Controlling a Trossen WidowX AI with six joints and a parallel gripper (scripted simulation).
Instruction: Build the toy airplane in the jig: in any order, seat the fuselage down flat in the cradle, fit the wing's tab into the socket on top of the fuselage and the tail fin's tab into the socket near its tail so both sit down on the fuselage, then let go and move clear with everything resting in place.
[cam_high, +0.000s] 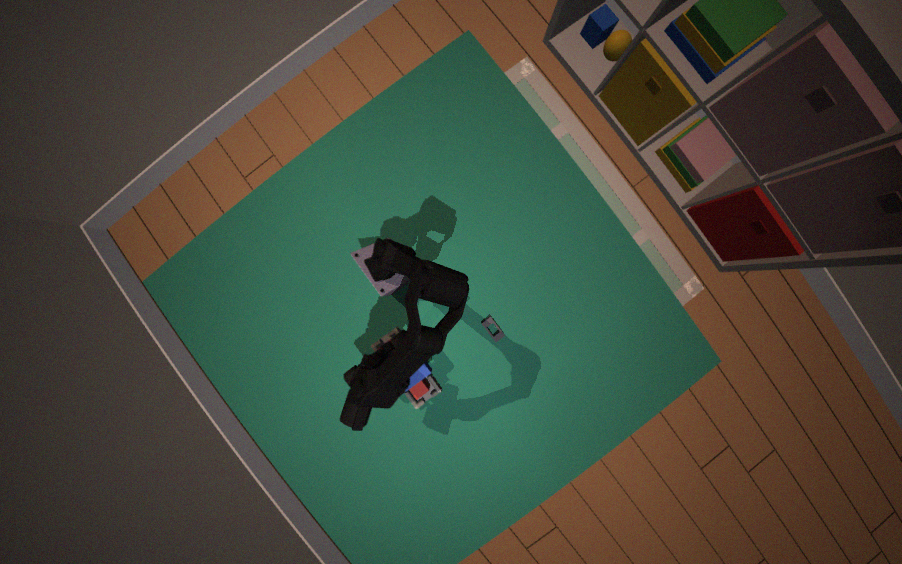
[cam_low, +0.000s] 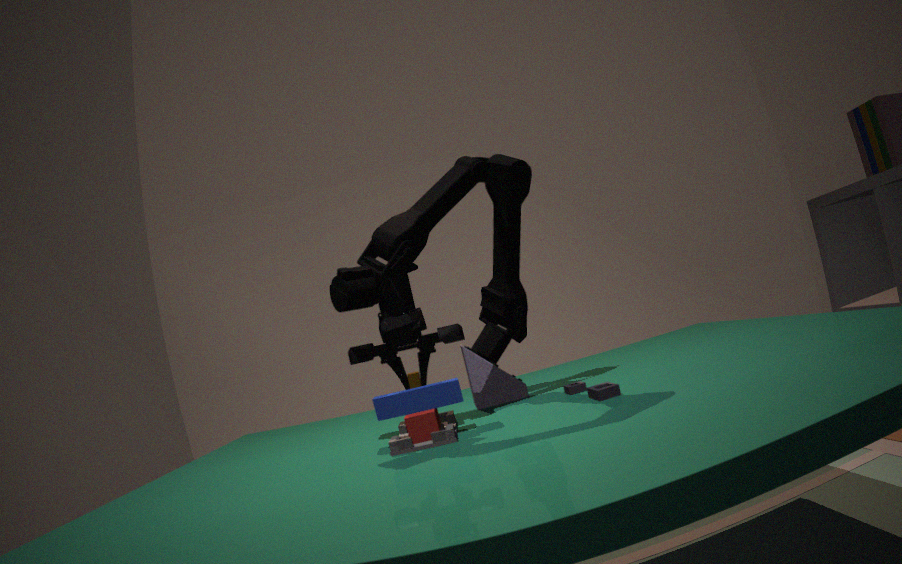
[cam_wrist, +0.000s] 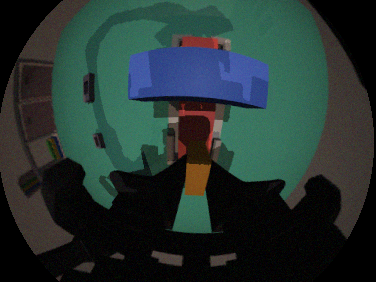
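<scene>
The red fuselage (cam_high: 419, 391) (cam_low: 421, 425) (cam_wrist: 195, 128) lies in the grey jig (cam_high: 435, 383) (cam_low: 407, 445). The blue wing (cam_high: 420, 375) (cam_low: 417, 399) (cam_wrist: 200, 79) sits across the top of the fuselage. My gripper (cam_low: 413, 381) (cam_wrist: 195, 157) is shut on the small yellow tail fin (cam_low: 414, 379) (cam_wrist: 198, 181). It holds the fin just above the fuselage's near end, behind the wing. In the overhead view the arm hides the fingers and the fin.
The arm's grey base (cam_high: 372, 274) (cam_low: 493, 387) stands just behind the jig. Two small dark blocks (cam_high: 492, 327) (cam_low: 603, 391) lie on the green mat (cam_high: 319, 199) to the right. A shelf unit (cam_high: 731, 99) (cam_low: 858, 246) stands off the mat.
</scene>
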